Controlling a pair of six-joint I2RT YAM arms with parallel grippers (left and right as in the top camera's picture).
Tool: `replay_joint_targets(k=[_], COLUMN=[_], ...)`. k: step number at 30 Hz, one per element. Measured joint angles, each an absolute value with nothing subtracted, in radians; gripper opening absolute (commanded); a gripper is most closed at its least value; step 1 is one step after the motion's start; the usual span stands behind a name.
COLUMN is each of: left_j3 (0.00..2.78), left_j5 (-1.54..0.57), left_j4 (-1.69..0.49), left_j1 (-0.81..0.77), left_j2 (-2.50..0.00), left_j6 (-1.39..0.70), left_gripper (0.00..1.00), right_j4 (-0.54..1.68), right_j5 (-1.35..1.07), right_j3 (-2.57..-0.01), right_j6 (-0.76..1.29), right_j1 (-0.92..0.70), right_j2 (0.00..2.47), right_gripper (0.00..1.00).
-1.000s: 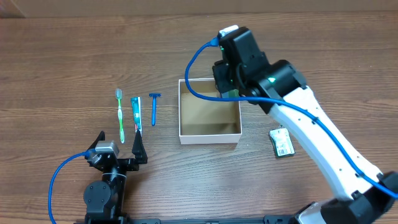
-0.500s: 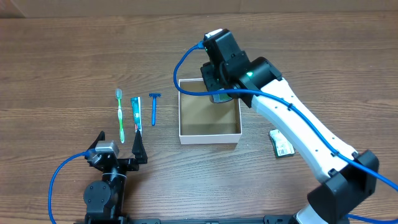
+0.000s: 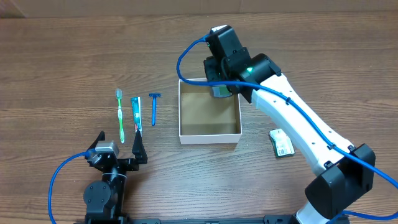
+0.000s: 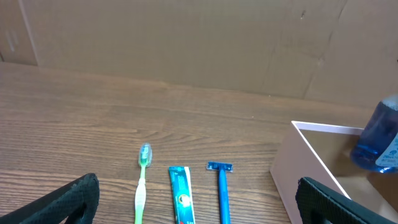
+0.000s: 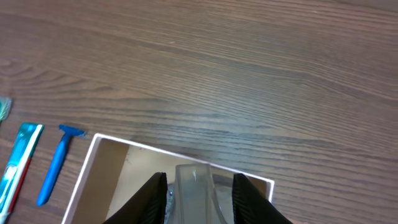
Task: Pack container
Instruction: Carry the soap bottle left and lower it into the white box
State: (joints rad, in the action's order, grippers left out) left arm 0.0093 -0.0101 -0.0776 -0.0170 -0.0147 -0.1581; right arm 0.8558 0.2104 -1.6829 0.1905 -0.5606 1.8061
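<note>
The container [image 3: 209, 139] is a square white box with a brown inside, mid-table; it also shows in the left wrist view [image 4: 291, 177] and the right wrist view [image 5: 180, 157]. My right gripper [image 3: 220, 88] hangs over the container's far right part, shut on a blue bottle [image 4: 380, 140] with a clear cap [image 5: 196, 190] between the fingers [image 5: 198, 198]. I cannot tell whether the bottle touches the box floor. My left gripper [image 3: 119, 148] is open and empty near the front left edge, its fingers wide apart in its wrist view [image 4: 196, 208].
Left of the container lie a green toothbrush [image 3: 120, 115], a toothpaste tube [image 3: 136, 113] and a blue razor [image 3: 153, 107], side by side; they also show in the left wrist view. A small green-and-white packet [image 3: 282, 142] lies right of the container.
My right gripper has moved left with the bottle, from the container's far right corner to over its far side. The left arm has not moved.
</note>
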Motion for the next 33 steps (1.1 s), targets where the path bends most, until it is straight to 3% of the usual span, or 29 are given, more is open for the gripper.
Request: replay_joint_targets(k=[24, 25, 27, 31, 33], left_j3=[0.009, 0.009, 0.009, 0.009, 0.009], left_j5=[-0.010, -0.010, -0.010, -0.010, -0.010], left_j4=[-0.078, -0.078, -0.078, -0.078, -0.078], left_j1=[-0.017, -0.017, -0.017, -0.017, -0.017], left_j2=[-0.015, -0.015, -0.015, -0.015, -0.015], left_j6=[-0.158, -0.158, -0.158, -0.158, -0.158], left_gripper=[1.00, 1.00, 1.00, 1.00, 1.00], right_j4=[0.693, 0.691, 0.693, 0.689, 0.691], right_j5=[0.217, 0.216, 0.218, 0.228, 0.225], right_j3=[-1.516, -1.510, -1.505, -1.504, -1.504], right_j6=[0.213, 0.213, 0.209, 0.213, 0.213], right_j1=[-0.530, -0.522, -0.503, -0.491, -0.492], right_j2=[1.806, 1.806, 1.807, 1.807, 1.807], right_gripper=[0.28, 0.31, 0.51, 0.55, 0.67])
